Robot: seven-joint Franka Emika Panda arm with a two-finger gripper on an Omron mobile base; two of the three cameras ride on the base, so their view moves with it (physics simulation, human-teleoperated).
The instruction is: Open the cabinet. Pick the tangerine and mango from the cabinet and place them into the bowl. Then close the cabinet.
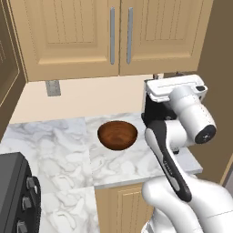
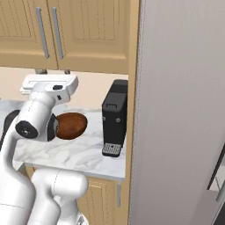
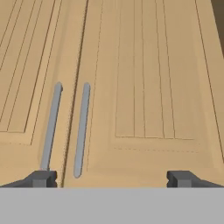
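The cabinet (image 1: 82, 41) hangs on the wall with both panelled doors shut. Its two silver bar handles (image 1: 112, 35) stand side by side at the centre seam. In the hand view the cabinet (image 3: 148, 87) faces me, handles (image 3: 82, 129) left of centre. My gripper (image 3: 111, 179) is open and holds nothing; it points at the right door, a little below the doors and apart from them, and shows as gripper (image 1: 168, 74) and gripper (image 2: 53, 71). The brown wooden bowl (image 1: 117, 134) sits on the marble counter below, also bowl (image 2: 72, 124). The tangerine and mango are hidden.
A black coffee machine (image 2: 115, 118) stands on the counter (image 1: 59, 141) right of the bowl, close beside my arm. A tall grey panel (image 2: 180, 110) walls off the right. A black appliance with knobs (image 1: 16, 195) sits at lower left, a dark side cabinet (image 1: 7, 68) above it.
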